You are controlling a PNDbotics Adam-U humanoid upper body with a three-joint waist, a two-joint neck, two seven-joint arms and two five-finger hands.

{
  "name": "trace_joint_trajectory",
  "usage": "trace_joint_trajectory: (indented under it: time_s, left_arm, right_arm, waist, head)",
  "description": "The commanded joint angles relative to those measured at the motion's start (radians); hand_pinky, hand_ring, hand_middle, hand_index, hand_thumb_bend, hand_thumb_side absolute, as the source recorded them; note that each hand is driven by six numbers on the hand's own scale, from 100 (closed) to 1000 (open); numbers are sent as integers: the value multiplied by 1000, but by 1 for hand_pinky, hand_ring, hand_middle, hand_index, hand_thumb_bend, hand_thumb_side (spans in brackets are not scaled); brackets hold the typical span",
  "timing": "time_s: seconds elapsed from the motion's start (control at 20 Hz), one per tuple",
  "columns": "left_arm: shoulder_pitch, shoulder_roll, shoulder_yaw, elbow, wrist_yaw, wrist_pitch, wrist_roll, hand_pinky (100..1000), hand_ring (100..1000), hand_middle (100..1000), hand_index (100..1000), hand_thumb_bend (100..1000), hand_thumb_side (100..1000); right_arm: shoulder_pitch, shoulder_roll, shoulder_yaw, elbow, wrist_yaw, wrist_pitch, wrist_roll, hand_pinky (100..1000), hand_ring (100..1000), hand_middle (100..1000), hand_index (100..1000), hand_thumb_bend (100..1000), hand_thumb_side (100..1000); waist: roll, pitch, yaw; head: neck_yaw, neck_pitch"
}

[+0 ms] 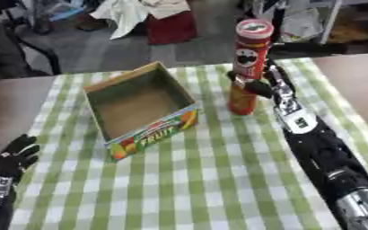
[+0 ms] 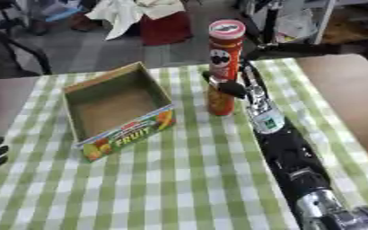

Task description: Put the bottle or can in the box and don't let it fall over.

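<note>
Left hand (image 1: 13, 155) idle, fingers relaxed; right hand (image 1: 254, 85) open around upright can (image 1: 247, 67); carry level toward box (image 1: 108, 123) at nine o'clock.

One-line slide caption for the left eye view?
Right hand is open around an upright red chip can beside the empty fruit box; left hand idles open.

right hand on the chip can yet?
Touching. Left eye view shows the right hand with fingers open around the upright chip can.
</note>
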Motion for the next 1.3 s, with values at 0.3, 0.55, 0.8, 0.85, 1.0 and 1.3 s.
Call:
trace_joint_trajectory:
  time_s: [0.3,0.55,0.8,0.85,1.0,1.3]
  left_arm:
    - [-13,9,-3,-19,6,-2,-3,926,894,871,949,594,908]
    - [-15,9,-4,-19,7,-2,-3,926,893,871,949,594,907]
    - [-16,9,-4,-19,7,-1,-2,926,893,870,949,593,906]
    - [-16,9,-4,-19,7,-1,-2,926,893,870,949,592,906]
    - [-16,9,-4,-19,5,-1,-2,927,892,871,949,592,906]
    - [-15,10,-3,-19,3,-1,-2,927,892,871,949,592,906]
  right_arm:
    - [-26,0,-4,-9,-12,6,1,1000,893,878,878,446,276]
    - [-24,3,-7,-11,-14,18,-30,1000,711,619,628,141,100]
    - [-22,-1,-1,-16,-10,24,-58,968,500,383,363,100,100]
    - [-22,-2,0,-18,-7,24,-61,959,471,353,333,100,100]
    - [-18,-4,11,-32,13,18,-51,962,446,346,324,100,100]
    - [-27,1,24,-101,21,-2,16,990,441,344,326,100,100]
  waist:
    - [4,-9,3]
    - [7,-9,7]
    - [6,-9,9]
    - [6,-9,9]
    - [3,-10,8]
    - [4,-10,5]
  head:
    - [-5,-15]
    - [-7,-18]
    - [-8,-19]
    - [-8,-19]
    - [-11,-19]
    - [-29,-25]
